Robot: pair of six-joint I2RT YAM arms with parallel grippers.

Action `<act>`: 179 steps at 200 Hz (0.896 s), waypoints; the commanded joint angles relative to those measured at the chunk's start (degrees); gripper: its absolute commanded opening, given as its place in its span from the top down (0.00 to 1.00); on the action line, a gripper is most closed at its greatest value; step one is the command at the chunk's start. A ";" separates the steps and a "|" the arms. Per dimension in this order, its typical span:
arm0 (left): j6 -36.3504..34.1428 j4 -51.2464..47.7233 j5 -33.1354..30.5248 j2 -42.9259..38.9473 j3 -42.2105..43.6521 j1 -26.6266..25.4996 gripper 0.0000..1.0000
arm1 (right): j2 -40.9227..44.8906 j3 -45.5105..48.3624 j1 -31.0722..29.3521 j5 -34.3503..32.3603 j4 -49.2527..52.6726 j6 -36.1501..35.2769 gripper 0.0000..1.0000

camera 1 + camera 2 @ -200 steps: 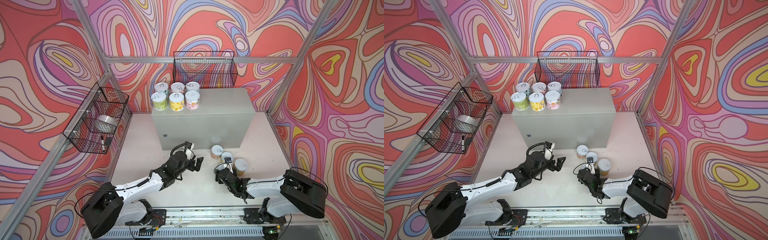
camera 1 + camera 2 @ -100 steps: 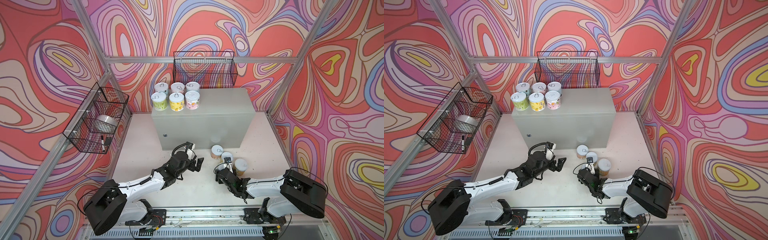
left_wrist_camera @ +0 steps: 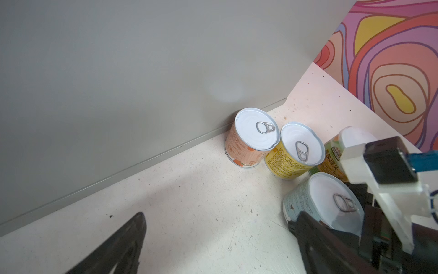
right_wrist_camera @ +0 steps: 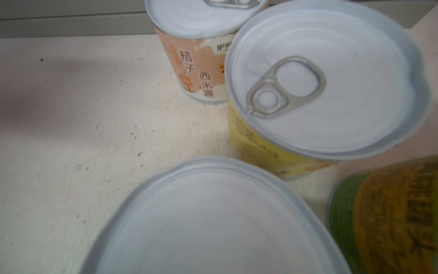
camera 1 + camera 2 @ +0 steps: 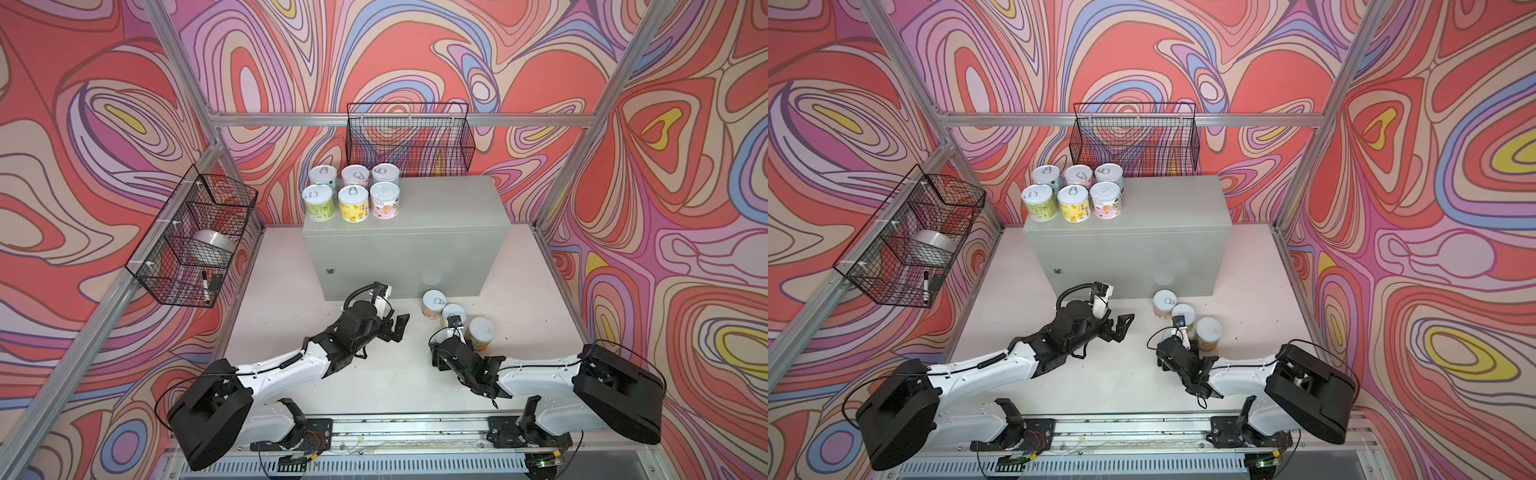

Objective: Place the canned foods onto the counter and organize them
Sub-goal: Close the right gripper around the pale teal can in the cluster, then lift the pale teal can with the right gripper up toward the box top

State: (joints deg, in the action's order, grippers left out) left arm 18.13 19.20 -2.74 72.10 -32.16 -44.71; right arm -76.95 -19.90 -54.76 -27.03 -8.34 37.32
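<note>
Right gripper sits over the upright blue can on the table, jaws wide yet bearing on its sides; it reads as a grip. The cabinet top lies up and away past three loose cans at its foot, and six cans stand at its far left corner. Left gripper hangs empty, jaws fully apart, the farther arm.

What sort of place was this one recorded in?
Most likely a robot test cell staged as a pantry, not a real kitchen: an aluminium frame with printed swirl walls, two arms on a base rail, and cans on a grey cabinet.
</note>
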 commanded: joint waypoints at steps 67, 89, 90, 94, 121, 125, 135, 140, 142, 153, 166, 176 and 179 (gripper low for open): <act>-2.04 -1.65 -2.00 -2.48 -1.01 -0.16 0.00 | 18.10 -11.43 -0.12 6.80 21.74 -4.25 1.00; -2.35 -1.50 -2.18 -2.28 -1.15 -0.20 0.00 | 22.03 -15.52 -0.13 11.10 27.29 -5.10 1.00; -2.33 -1.47 -2.18 -2.30 -1.11 -0.20 0.00 | 22.20 -15.70 -0.10 11.28 27.48 -5.17 1.00; -2.31 -1.38 -2.17 -2.23 -1.06 -0.14 0.00 | 22.70 -16.45 -0.09 11.88 28.15 -5.41 1.00; -1.44 0.10 -1.92 -1.72 -0.52 -0.20 0.00 | 23.87 -22.34 -0.08 12.81 32.85 -6.90 1.00; -1.35 0.22 -1.86 -1.55 -0.48 -0.20 0.00 | 23.86 -23.21 -0.10 12.31 33.61 -7.36 1.00; -1.26 0.22 -1.71 -1.35 -0.60 -0.19 0.00 | 23.86 -26.09 -0.10 11.79 35.57 -8.36 1.00; -1.26 0.22 -1.73 -1.26 -0.58 -0.15 0.00 | 23.89 -27.46 -0.11 11.38 36.21 -9.20 1.00; -1.26 0.22 -1.74 -1.26 -0.59 -0.19 0.00 | 23.87 -28.06 -0.16 11.14 36.40 -9.39 1.00; -1.35 0.37 -1.86 -1.19 -0.58 -0.20 0.00 | 23.48 -31.62 -0.09 10.35 38.75 -11.18 1.00; -1.52 0.70 -2.22 -1.21 -0.31 -0.20 0.00 | 22.07 -36.24 -0.09 8.87 41.69 -14.07 1.00; -1.53 0.95 -2.35 -1.26 -0.06 -0.19 0.00 | 20.45 -40.38 -0.12 7.50 43.90 -16.15 1.00; -1.52 1.05 -2.35 -1.26 -0.01 -0.19 0.00 | 19.95 -41.52 -0.13 7.21 44.53 -16.84 1.00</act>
State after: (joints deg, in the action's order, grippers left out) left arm 16.56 18.55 -4.14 70.74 -32.16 -44.71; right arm -55.09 -52.97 -54.81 -16.12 32.38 27.05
